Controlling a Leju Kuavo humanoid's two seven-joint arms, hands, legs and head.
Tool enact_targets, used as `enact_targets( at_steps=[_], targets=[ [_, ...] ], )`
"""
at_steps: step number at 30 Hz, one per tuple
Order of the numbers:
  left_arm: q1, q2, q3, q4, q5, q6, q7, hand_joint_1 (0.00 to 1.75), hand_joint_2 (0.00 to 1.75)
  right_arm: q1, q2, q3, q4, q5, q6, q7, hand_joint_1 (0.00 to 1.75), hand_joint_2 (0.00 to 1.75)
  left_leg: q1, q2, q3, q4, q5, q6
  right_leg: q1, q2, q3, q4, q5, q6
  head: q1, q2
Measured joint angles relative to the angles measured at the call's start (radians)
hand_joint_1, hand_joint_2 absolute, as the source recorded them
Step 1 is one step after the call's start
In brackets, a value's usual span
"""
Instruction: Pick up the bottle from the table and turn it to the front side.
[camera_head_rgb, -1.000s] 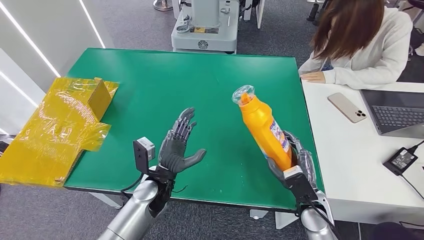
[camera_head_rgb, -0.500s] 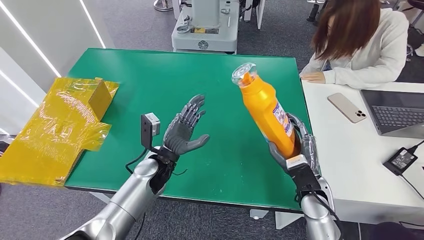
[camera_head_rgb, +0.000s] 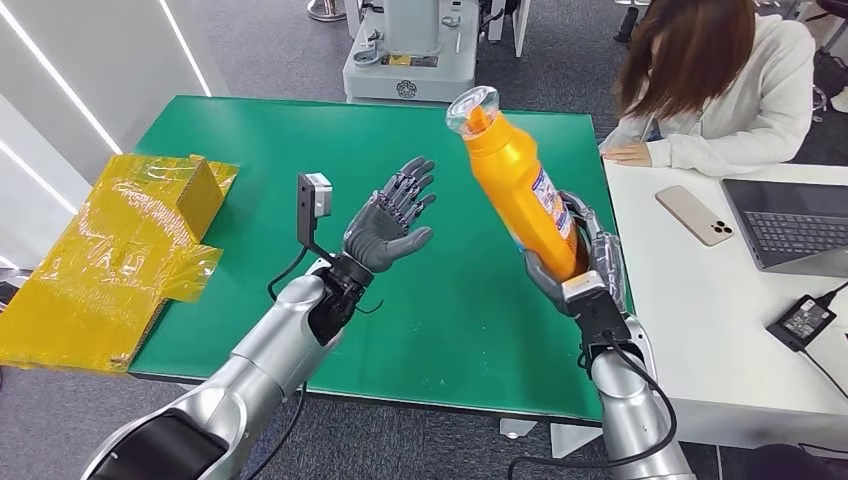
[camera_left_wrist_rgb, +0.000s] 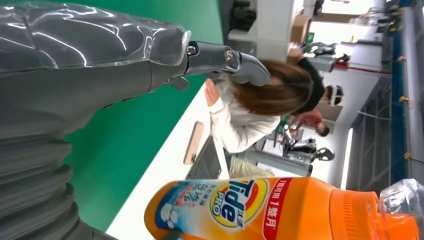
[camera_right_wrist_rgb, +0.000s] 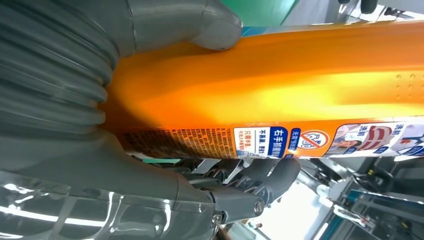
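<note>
The orange bottle (camera_head_rgb: 520, 190) is hanging in the air over the green table (camera_head_rgb: 300, 170), toward the table's 3 o'clock edge, tilting so that its clear-wrapped cap (camera_head_rgb: 472, 108) is pointing to about 11 o'clock. The right hand (camera_head_rgb: 580, 270) is gripping it around the lower body, thumb on one side and fingers wrapping the other, with the printed back label facing the right wrist camera. In the left wrist view the branded front label is facing the left hand (camera_head_rgb: 390, 225), which is hovering at the bottle's 9 o'clock, well apart from it, palm sideways and fingers spread, holding nothing.

The bottle is looking like stiff moulded plastic, smooth and glossy, so probably slippery; if full it is likely fairly heavy and top-loaded in this low grip. The flat label panels at mid-body are offering the surest hold; the cap's plastic wrap is better avoided.

Further out, a crumpled yellow wrapped box (camera_head_rgb: 120, 250) is lying at the table's 9 o'clock edge. A person (camera_head_rgb: 720, 90) is sitting at 2 o'clock by a white desk (camera_head_rgb: 690, 300) with a phone (camera_head_rgb: 693, 214) and a laptop (camera_head_rgb: 795, 225).
</note>
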Motion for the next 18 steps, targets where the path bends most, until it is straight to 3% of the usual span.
enact_targets(
  at_steps=[4,18],
  targets=[
    [-0.021,-0.016,0.001,0.032,0.055,0.000,0.035,0.00,1.75,-0.007,0.003,0.013,0.037,-0.001,-0.017,0.008,1.75,1.75,0.000,0.000,0.000,0.000,0.000,0.000,0.000,0.000,0.000,0.000,0.000,0.000,0.000,0.000],
    [-0.087,-0.059,0.001,0.097,0.028,0.156,0.033,0.00,1.75,-0.016,0.025,0.030,0.132,0.040,-0.059,0.037,1.75,1.75,0.000,0.000,-0.001,0.000,0.000,0.000,0.000,0.000,0.000,0.000,0.000,0.000,0.000,0.000]
  ],
)
